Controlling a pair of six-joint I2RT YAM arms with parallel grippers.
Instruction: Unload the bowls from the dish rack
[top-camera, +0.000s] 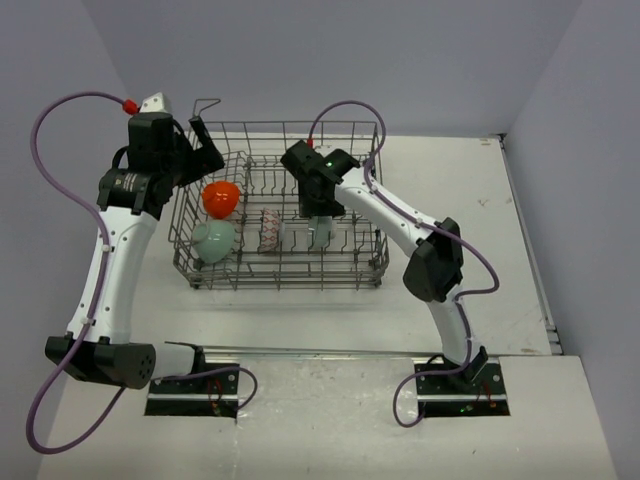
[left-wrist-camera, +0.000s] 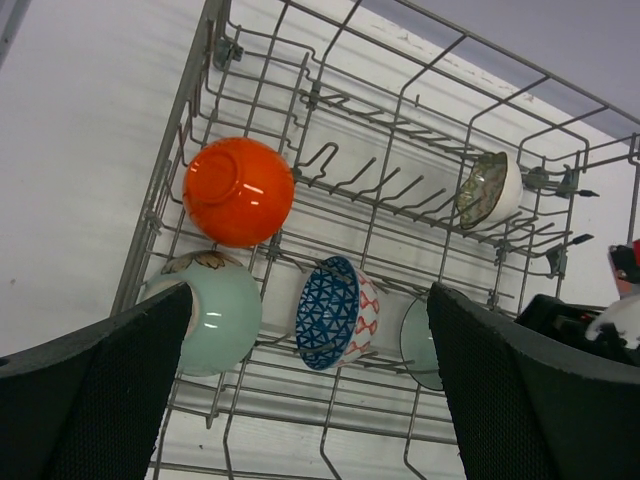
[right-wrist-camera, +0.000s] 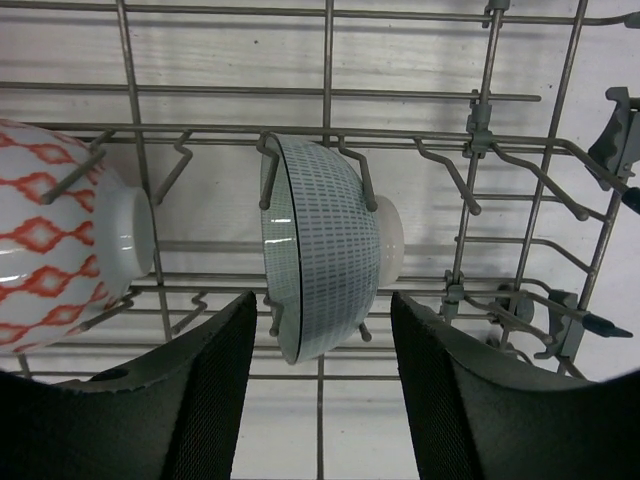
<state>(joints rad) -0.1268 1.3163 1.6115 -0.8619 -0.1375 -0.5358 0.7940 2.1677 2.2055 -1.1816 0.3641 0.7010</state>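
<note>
Five bowls (top-camera: 214, 240) stand in the dish rack (top-camera: 290, 282) and none is set out on the worktop (top-camera: 520, 250), so the job looks barely begun. The right hand (right-wrist-camera: 322, 300) is down inside the rack with its two fingers (right-wrist-camera: 215, 390) on either side of a green bowl (right-wrist-camera: 325, 250) that stands on edge between the wire prongs. The fingers sit very close to its rim and its foot, but I cannot tell whether they actually pinch it. The left hand (left-wrist-camera: 310, 300) hangs above the rack's left end, fingers wide apart with nothing between them. Below it are the orange bowl (left-wrist-camera: 238, 190), a second green bowl (left-wrist-camera: 215, 315) and the red-and-blue patterned bowl (left-wrist-camera: 338, 312); a fifth bowl (left-wrist-camera: 490, 188) leans at the far side. To do this step well, the right hand should take a firm pinch across the bowl's wall, deep enough that the glazed curve cannot slip out. It should then lift straight up along the prongs rather than sideways, since prongs hug the bowl on both faces and the patterned bowl stands just beside it. Once above the top wires, it can carry the bowl out to the worktop on the right.
</note>
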